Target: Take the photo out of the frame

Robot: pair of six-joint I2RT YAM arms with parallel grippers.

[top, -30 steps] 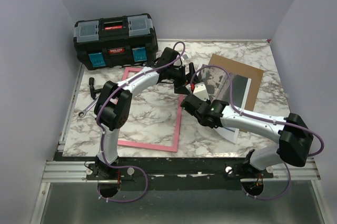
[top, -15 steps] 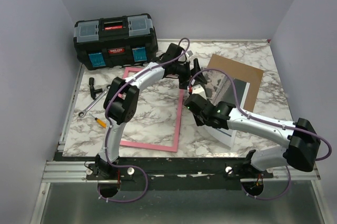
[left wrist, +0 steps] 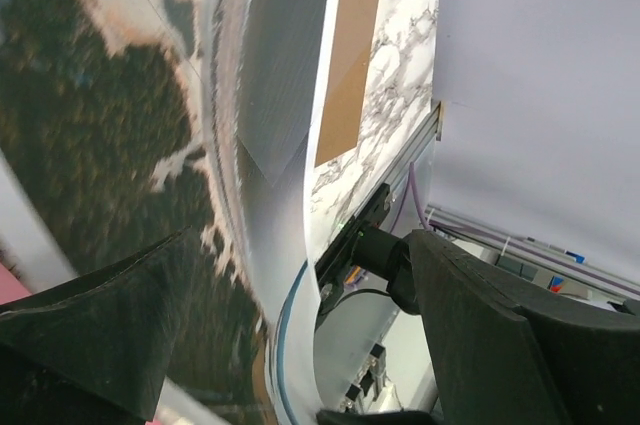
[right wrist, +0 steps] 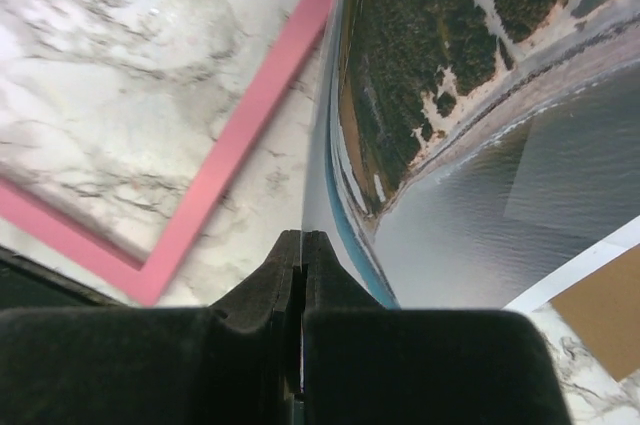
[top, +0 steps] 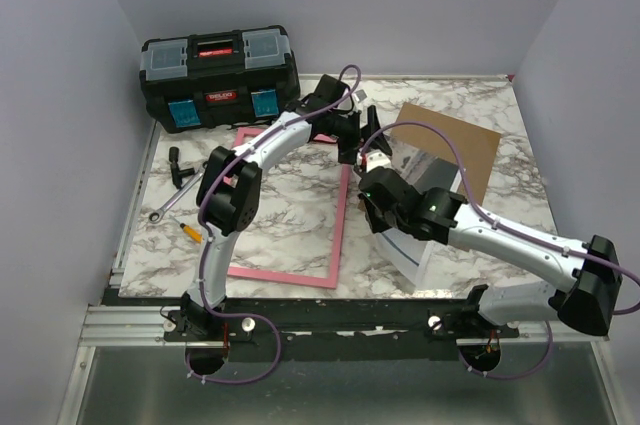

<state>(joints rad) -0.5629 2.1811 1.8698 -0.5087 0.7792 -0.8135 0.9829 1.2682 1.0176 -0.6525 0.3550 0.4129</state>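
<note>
Top external view, left to right: thin pink rectangular frame point(top: 340, 230) flat on marbled tabletop point(top: 165, 245), marble visible through its opening. Left tool point(top: 361, 133) spread wide at far edge of glossy rectangular photo point(right wrist: 470, 95): dark green land, pale sandy patches, grey water, white border. Photo tilted up just right of frame, pinched at its edge by closed right tool point(right wrist: 302, 245). Beyond, plain brown backing board point(top: 465, 140).

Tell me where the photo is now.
In the top view the photo is right of centre, pinched by the right gripper, just right of the frame and in front of the backing board.
</note>
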